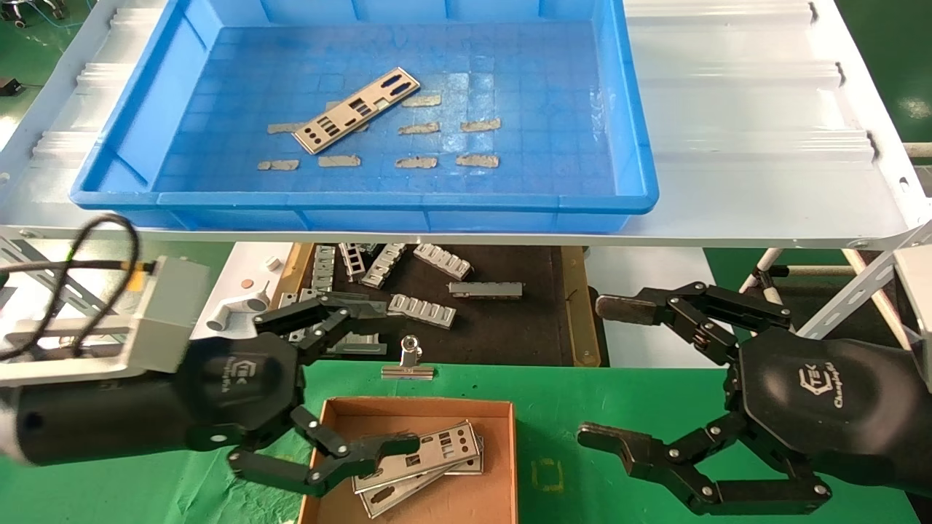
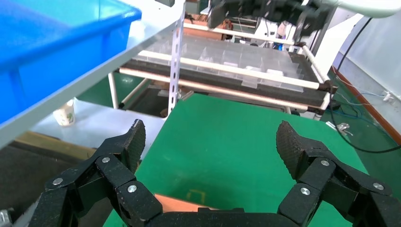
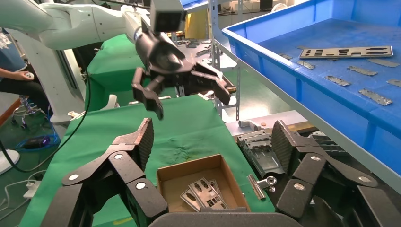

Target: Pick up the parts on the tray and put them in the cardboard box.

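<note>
We saw one part [image 1: 366,110] lying slantwise on the floor of the blue tray [image 1: 633,145], among small tan tape strips [image 1: 480,124]; the tray sat on the white ribbed shelf [image 1: 757,131]. Below, on the green desk [image 1: 619,393], the cardboard box [image 1: 429,502] held two or more stacked parts [image 1: 422,466]. The left gripper [image 1: 378,375] hovered over the box's far-left corner, its jaws spread wide and holding nothing; one finger lay above the stacked plates. The right gripper [image 1: 598,371] hung beside the box on its right, well clear of it, jaws likewise spread and empty. Behind the box a metal binder clip [image 1: 409,362] stood on the desk's edge, and ribbed grey blocks [image 1: 422,309] lay on the dark mat [image 1: 510,327].
</note>
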You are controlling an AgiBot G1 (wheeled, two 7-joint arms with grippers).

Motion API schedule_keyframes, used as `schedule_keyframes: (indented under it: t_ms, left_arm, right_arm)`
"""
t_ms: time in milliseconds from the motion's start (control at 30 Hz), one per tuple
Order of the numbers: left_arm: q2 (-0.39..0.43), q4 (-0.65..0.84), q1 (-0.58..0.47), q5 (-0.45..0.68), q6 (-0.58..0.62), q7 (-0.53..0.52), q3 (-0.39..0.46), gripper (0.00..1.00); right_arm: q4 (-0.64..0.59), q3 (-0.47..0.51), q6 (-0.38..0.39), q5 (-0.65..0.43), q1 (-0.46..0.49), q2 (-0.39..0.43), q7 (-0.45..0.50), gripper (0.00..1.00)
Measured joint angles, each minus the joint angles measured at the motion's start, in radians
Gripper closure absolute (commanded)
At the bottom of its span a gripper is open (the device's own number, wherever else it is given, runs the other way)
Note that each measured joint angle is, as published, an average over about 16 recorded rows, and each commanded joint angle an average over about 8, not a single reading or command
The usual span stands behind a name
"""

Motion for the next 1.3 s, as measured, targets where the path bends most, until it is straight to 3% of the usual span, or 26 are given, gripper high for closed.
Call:
schedule_keyframes:
  t_ms: [633,1300]
  left_arm:
    - [-0.093,-0.195,0.083,-0.050,0.038,-0.104,-0.188,0.00]
    - [-0.094,-0.197,0.085,-0.051,0.039,-0.107,-0.191,0.00]
  right_arm:
    - [0.000,0.000,0.000,0.000,0.000,0.000,0.000,0.00]
    - [0.000,0.000,0.000,0.000,0.000,0.000,0.000,0.00]
